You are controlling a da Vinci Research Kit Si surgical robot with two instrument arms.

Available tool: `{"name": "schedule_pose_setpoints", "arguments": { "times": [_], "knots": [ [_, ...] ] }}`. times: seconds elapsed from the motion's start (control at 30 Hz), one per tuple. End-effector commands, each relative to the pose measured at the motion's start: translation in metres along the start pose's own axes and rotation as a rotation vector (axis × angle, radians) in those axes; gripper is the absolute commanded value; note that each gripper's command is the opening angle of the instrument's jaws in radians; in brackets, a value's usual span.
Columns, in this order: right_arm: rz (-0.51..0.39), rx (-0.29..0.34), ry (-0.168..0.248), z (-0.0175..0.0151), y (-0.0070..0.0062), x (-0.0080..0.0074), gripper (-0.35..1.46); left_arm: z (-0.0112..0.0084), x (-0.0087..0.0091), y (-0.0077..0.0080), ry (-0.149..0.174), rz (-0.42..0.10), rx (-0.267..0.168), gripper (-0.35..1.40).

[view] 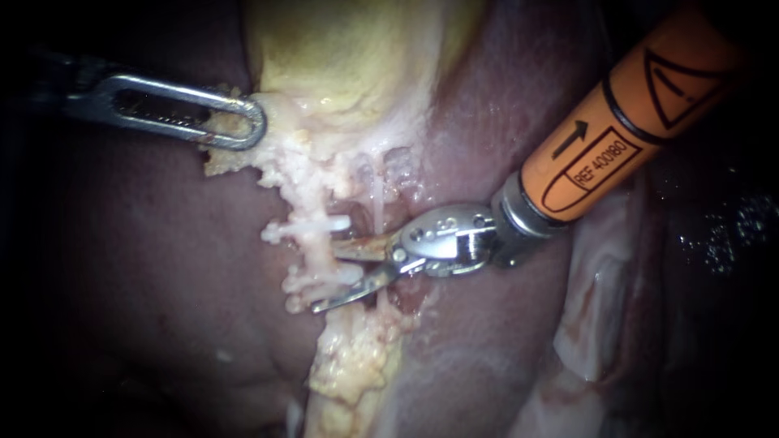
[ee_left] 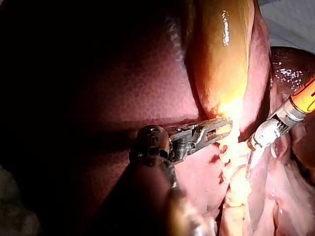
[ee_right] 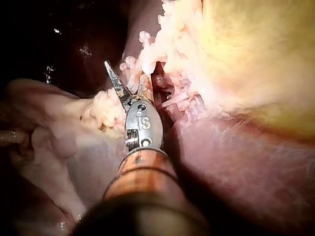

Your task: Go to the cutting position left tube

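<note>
The left tube point(view: 318, 247), a pale, soft, slippery-looking cord at mid-frame, seemed easy to tear. The stretch between its white clips point(view: 329, 221) looked the place to cut. The right instrument point(view: 326, 279) had its blades spread wide around it, gripping nothing. At upper left, the left instrument point(view: 235, 122) was clamped on fatty tissue point(view: 217, 162).

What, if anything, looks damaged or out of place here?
Nothing looks spilled or broken. The pale tissue below the gallbladder is ragged and crumbly where the left instrument grips its edge. The right instrument holds its blades open against that tissue.
</note>
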State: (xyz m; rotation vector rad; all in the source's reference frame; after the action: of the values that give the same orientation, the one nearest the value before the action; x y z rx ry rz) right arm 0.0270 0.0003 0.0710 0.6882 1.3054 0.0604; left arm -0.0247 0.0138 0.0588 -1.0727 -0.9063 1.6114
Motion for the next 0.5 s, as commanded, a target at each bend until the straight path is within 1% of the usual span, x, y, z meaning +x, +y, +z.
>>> {"name": "schedule_pose_setpoints", "arguments": {
  "times": [0.03, 0.13, 0.27, 0.4, 0.5],
  "knots": [
    [0.002, -0.005, 0.003, 0.0003, 0.0001, 0.0001, 1.38, 0.0001, 0.0000, 0.0000, 0.000, 0.000, 0.000, -0.35],
    [0.015, -0.007, 0.012, 0.0011, 0.0005, 0.0004, 1.36, 0.0001, 0.0000, 0.0000, 0.001, 0.000, 0.001, -0.35],
    [0.062, -0.020, 0.029, 0.0021, 0.0007, 0.0009, 1.35, 0.0002, -0.0001, 0.0000, 0.001, 0.000, 0.001, -0.35],
    [0.111, -0.037, 0.029, 0.0031, 0.0009, 0.0014, 1.33, 0.0003, 0.0000, 0.0000, 0.002, 0.000, 0.002, -0.35],
    [0.134, -0.042, 0.039, 0.0037, 0.0010, 0.0018, 1.33, 0.0004, -0.0001, 0.0000, 0.002, 0.001, 0.002, -0.35]
  ]
}}
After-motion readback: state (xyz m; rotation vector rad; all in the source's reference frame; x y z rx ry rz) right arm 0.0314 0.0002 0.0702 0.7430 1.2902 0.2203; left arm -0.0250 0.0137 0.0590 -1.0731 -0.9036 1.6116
